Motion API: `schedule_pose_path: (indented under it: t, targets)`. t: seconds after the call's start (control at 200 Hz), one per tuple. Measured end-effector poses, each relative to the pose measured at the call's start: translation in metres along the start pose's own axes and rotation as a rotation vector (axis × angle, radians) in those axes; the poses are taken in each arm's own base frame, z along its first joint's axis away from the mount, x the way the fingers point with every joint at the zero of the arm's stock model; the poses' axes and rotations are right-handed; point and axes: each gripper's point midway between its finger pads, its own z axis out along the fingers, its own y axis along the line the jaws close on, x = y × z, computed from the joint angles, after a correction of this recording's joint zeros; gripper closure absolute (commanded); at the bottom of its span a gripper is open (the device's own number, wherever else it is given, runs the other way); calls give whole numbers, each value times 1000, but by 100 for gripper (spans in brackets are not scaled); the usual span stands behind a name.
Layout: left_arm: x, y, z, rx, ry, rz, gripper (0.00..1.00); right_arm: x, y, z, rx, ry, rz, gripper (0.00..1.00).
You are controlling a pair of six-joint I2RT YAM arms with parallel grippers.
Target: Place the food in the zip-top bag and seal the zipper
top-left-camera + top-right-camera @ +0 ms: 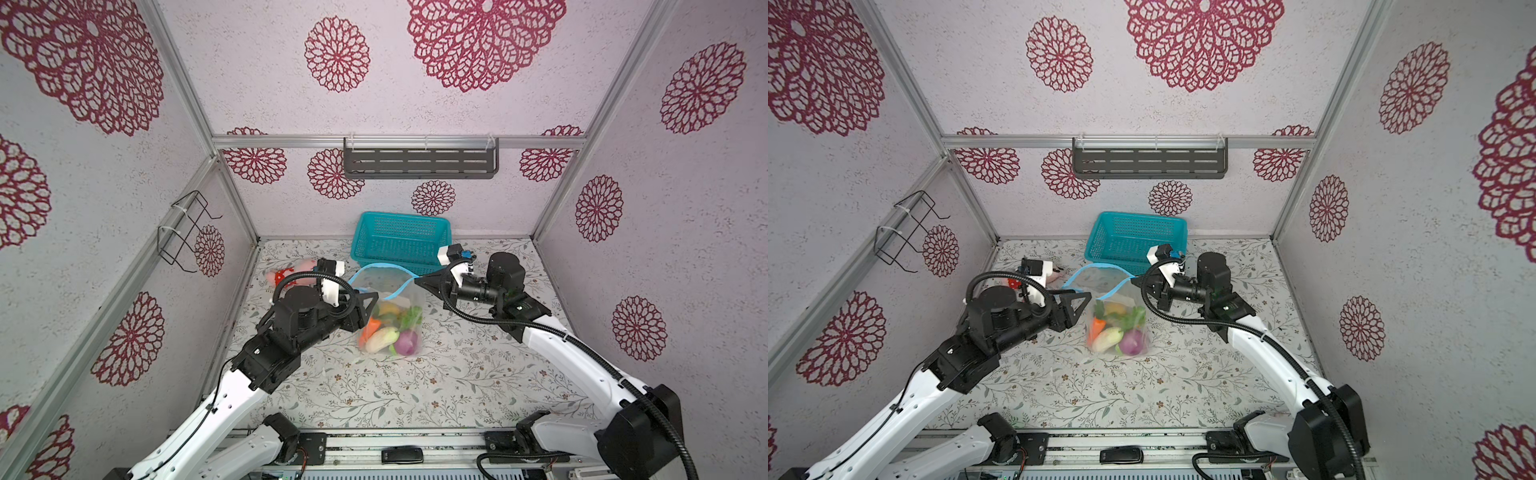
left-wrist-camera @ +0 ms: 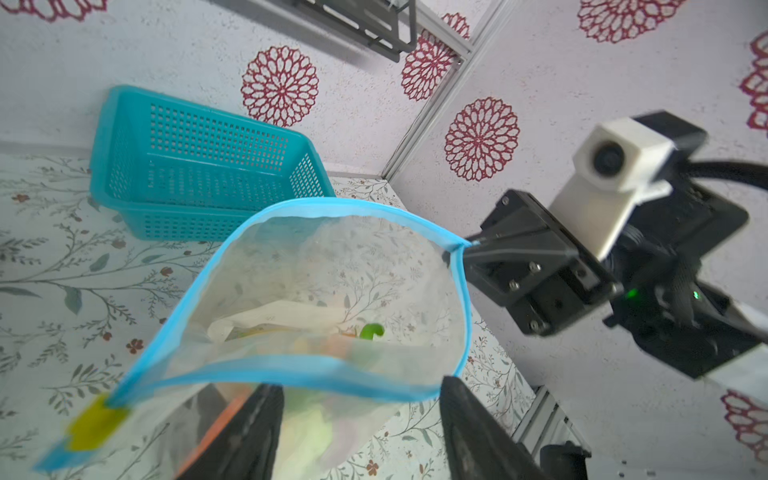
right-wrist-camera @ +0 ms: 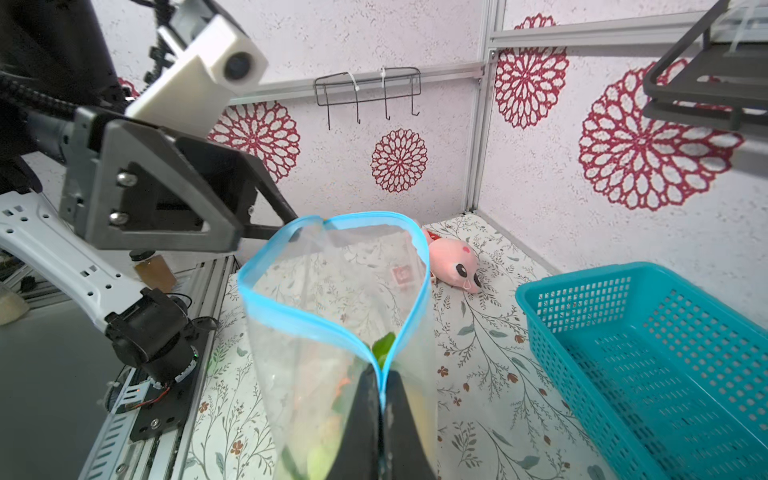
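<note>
The zip-top bag [image 1: 409, 299] stands upright mid-table in both top views, also [image 1: 1133, 297], clear and crinkly. The food [image 1: 390, 332] lies heaped in its bottom: a carrot, a long white vegetable, a purple onion and green leaves show through. The light-blue zipper [image 1: 384, 266] gapes in a wide loop, seen too in the left wrist view [image 2: 291, 376]. My right gripper [image 3: 380, 376] is shut on the zipper's right end [image 3: 332, 322]. My left gripper [image 2: 361, 401] is open at the bag's left side, its fingers [image 2: 461, 409] both in front of the near strip without pinching it.
A teal mesh basket [image 1: 399, 239] sits just behind the bag against the back wall. A pink plush toy [image 1: 291, 274] lies at the back left, partly behind my left arm. A dark shelf [image 1: 419, 162] and a wire hook rack [image 1: 187, 232] hang on the walls.
</note>
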Motion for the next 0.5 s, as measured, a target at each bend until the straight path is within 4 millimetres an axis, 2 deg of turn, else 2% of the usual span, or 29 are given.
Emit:
schedule_pose_path:
  t: [0.08,0.21,0.285,0.365,0.5]
  targets:
    - [19,12,-6,21,11,52,33,3,-7,-1,-5,26,-10,100]
    - [50,57,-8,-21,36,43,32,12,-15,-9,-4,51,-4,100]
    - [63,74,-5,-26,47,21,28,13,-19,-14,-2,53,0,100]
    - [75,78,1,-7,72,11,27,14,-22,-17,-7,51,4,100]
    - [63,69,9,47,-10,54,30,17,-26,-18,-21,45,16,100]
